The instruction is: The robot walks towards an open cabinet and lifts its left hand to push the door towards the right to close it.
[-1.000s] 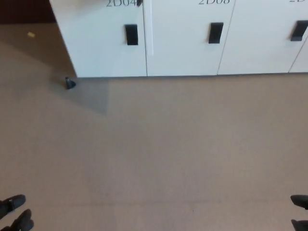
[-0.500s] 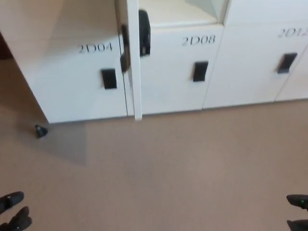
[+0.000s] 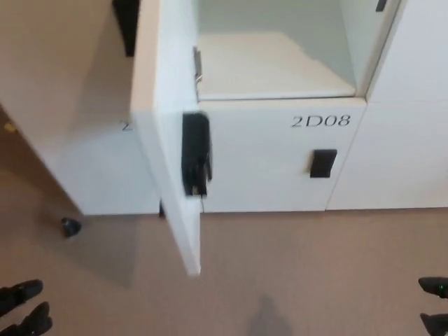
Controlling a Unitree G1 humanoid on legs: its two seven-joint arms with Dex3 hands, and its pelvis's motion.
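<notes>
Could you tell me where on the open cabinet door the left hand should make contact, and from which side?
Probably the broad outer face of the open door, above its black latch, approached from the left. The door stands swung out towards the camera with its free edge nearest, so pushing rightwards near that edge should swing it over the open compartment. The left hand hangs low.

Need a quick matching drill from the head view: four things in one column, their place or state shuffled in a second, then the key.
Things
1. open door
2. drawer labelled 2D08
3. left hand
4. small dark floor object

Places or states
A. bottom-left corner of the picture, low, away from the door
B. closed, below the open compartment
C. swung out toward the camera, black latch on its inner face
D. on the carpet at the cabinet's left base

Pairs: 1-C, 2-B, 3-A, 4-D
</notes>
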